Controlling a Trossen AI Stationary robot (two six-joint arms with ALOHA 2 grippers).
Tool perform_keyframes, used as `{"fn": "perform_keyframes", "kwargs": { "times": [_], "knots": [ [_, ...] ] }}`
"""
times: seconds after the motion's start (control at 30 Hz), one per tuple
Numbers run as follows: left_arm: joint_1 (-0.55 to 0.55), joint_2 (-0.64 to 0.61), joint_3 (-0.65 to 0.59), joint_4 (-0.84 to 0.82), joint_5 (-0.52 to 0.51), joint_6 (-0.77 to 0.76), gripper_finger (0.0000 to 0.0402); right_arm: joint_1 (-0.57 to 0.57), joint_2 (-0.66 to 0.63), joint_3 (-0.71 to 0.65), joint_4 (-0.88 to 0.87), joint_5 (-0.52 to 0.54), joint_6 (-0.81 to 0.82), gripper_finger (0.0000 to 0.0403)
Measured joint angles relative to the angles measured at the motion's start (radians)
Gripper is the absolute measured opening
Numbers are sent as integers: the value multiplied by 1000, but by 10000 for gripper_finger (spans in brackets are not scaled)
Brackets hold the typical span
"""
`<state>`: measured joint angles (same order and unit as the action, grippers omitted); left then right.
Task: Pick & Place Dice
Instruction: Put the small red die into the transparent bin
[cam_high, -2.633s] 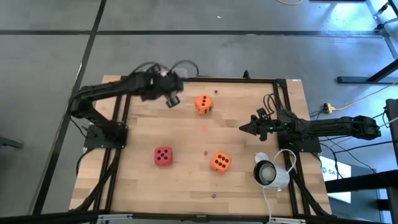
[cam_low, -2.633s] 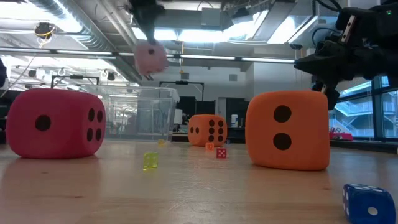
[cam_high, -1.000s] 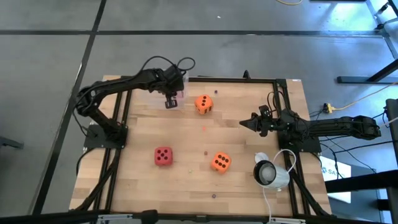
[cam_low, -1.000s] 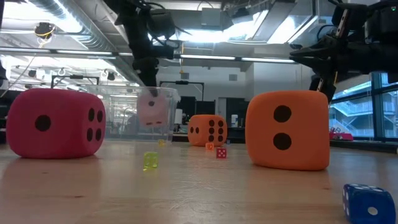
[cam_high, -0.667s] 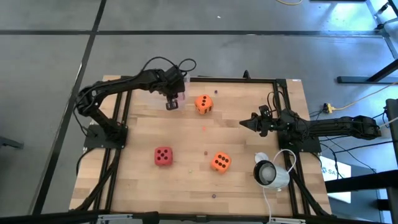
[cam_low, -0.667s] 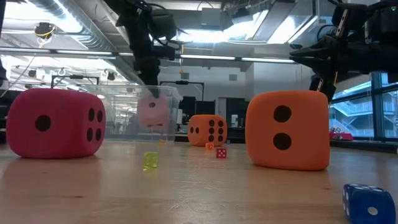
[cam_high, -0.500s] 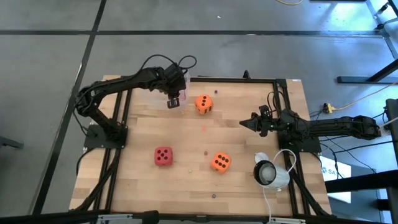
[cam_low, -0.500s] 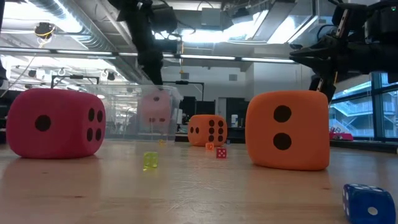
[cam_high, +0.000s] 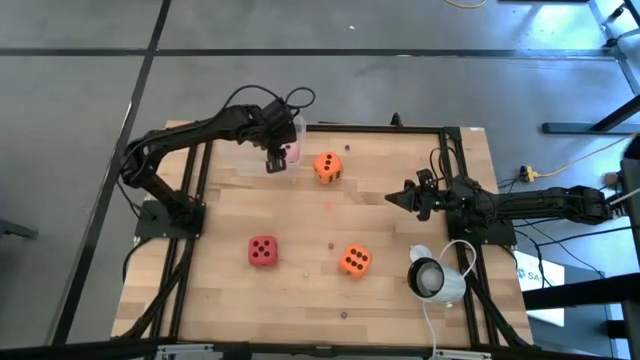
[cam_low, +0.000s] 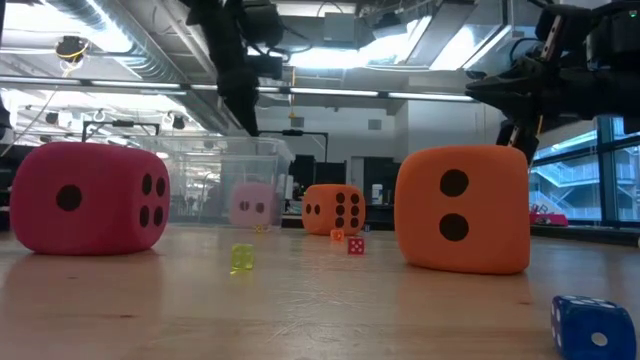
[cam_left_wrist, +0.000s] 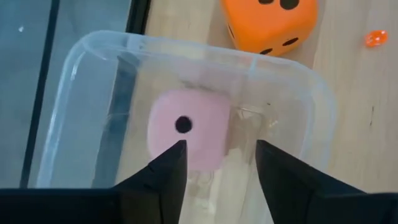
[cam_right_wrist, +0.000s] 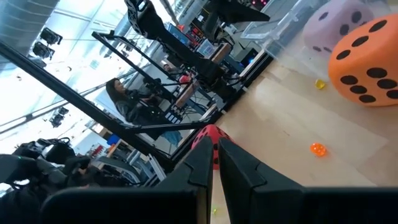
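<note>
The pale pink die (cam_left_wrist: 186, 127) lies on the floor of a clear plastic bin (cam_left_wrist: 205, 53) at the table's far left, one pip up; it also shows in the low view (cam_low: 252, 204). My left gripper (cam_left_wrist: 217, 168) hangs open above the bin, clear of the die, and shows in the high view (cam_high: 277, 157). One orange die (cam_high: 327, 167) sits just right of the bin. The red die (cam_high: 262, 251) and the second orange die (cam_high: 354, 260) sit nearer the front. My right gripper (cam_high: 390, 200) is shut and empty, held above the table's right side.
A white round device (cam_high: 432, 278) with a cable sits at the near right. Tiny dice lie on the wood: yellow (cam_low: 242, 258), red (cam_low: 356, 246), blue (cam_low: 590, 325). Black rails (cam_high: 190, 230) run along the table's sides.
The pink die has gone down inside the bin and now rests on its floor. My left gripper has come down above the bin and stands clear of the die.
</note>
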<state>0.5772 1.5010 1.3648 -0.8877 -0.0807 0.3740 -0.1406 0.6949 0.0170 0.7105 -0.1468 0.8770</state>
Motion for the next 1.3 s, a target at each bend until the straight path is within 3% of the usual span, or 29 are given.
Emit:
{"fn": "perform_keyframes", "kwargs": {
  "times": [0.13,0.2,0.33,0.4,0.57,0.7,0.77,1.0,1.17,1.3],
  "knots": [
    [-1,-13,91,-96,-26,-28,188,0,0,0,0,2,-49,27],
    [0,-26,171,-152,-16,-125,189,0,0,2,-4,4,-74,27],
    [6,-125,208,-80,233,-411,189,0,0,106,-229,-35,-163,27],
    [-30,-198,163,11,282,-496,189,0,3,216,-445,-41,-264,27],
    [-189,-385,-7,146,161,-660,189,0,33,528,-837,154,-531,27],
    [-325,-521,-120,248,63,-784,189,-8,86,711,-991,413,-658,27],
    [-394,-573,-163,270,-1,-825,189,-45,123,775,-1039,464,-707,27],
    [-563,-694,-259,277,-248,-857,189,-210,286,878,-1083,243,-653,27],
    [-609,-705,-271,279,-298,-860,189,-290,455,915,-1060,132,-676,40],
    [-617,-694,-271,279,-299,-860,189,-344,613,978,-1055,58,-660,79]
  ]
}}
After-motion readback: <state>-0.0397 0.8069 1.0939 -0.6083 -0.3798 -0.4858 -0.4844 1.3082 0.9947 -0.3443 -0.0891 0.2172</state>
